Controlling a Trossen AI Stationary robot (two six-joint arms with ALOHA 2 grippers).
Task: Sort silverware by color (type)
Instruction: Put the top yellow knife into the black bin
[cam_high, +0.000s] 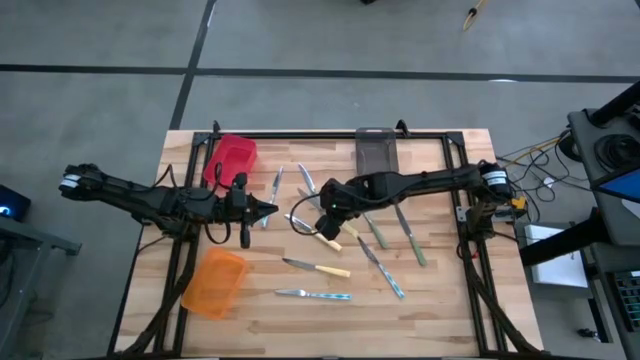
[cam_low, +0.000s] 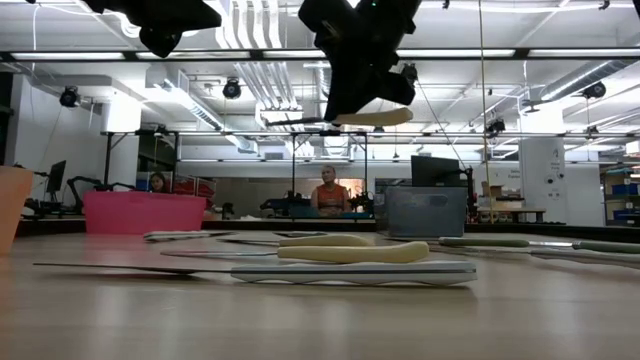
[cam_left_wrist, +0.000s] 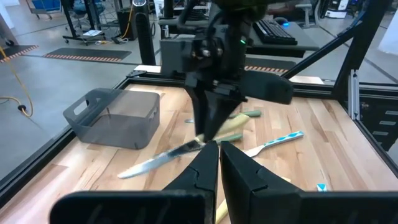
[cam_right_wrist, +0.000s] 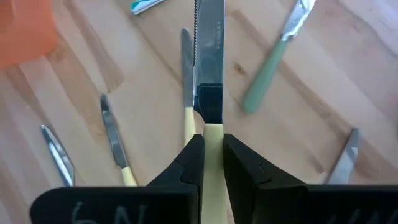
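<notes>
we see the right gripper (cam_right_wrist: 211, 149) above mid-table, fingers clamped on the handle of a yellow-handled knife (cam_right_wrist: 210, 81), held clear of the wood, blade pointing forward. left gripper (cam_left_wrist: 219, 163) hovers nearby, fingers pressed together on nothing. the other knives (cam_high: 318, 269) lie scattered flat on the table (cam_high: 440, 300), between the red bin (cam_high: 231, 158), orange bin (cam_high: 214, 282) and grey bin (cam_high: 377, 150).
</notes>
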